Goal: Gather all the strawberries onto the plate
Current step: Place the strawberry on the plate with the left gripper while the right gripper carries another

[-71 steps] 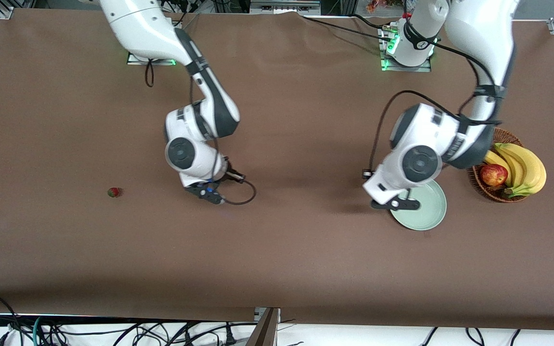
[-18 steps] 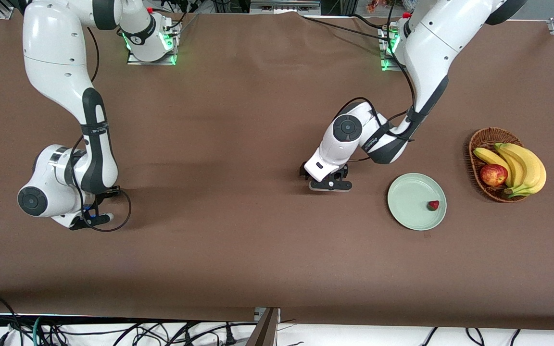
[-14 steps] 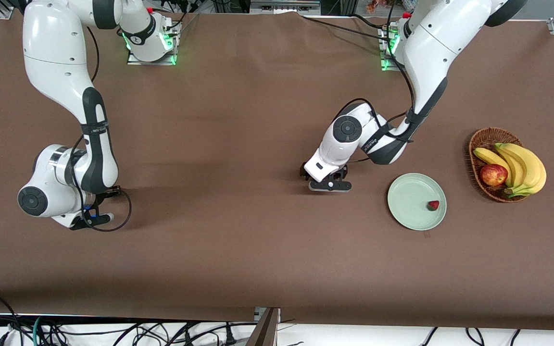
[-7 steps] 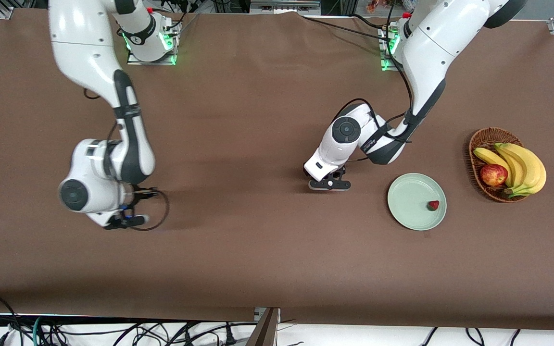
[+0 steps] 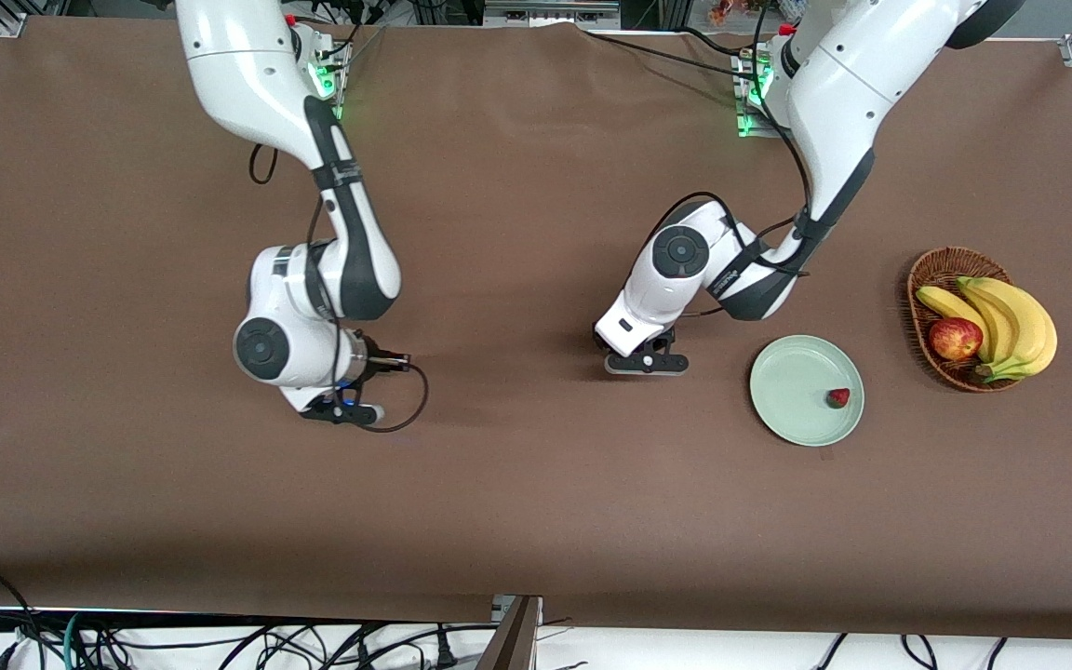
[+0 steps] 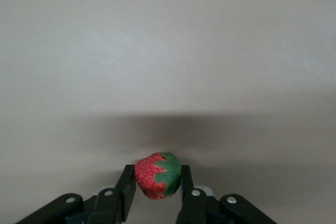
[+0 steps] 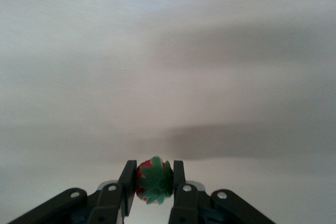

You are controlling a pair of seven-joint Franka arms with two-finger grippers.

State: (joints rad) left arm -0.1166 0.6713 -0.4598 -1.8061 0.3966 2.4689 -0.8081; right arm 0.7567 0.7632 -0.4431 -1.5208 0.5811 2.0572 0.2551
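Note:
The pale mint-green plate (image 5: 792,395) lies on the brown table, with one strawberry (image 5: 837,398) on it near the basket side. My left gripper (image 5: 646,363) hangs over bare table beside the plate and is shut on a second strawberry (image 6: 157,176), red with a green top. My right gripper (image 5: 342,411) is over the middle of the table, toward the right arm's end, and is shut on a third strawberry (image 7: 154,180), its leafy top facing the camera. Both held berries are hidden in the front view.
A brown wicker basket (image 5: 929,270) with bananas (image 5: 1011,321) and a red apple (image 5: 955,338) stands beside the plate, toward the left arm's end. Cables hang along the table's near edge (image 5: 517,619).
My right arm has swung from the right arm's end of the table toward the middle, carrying its strawberry. My left gripper has shifted slightly toward the plate.

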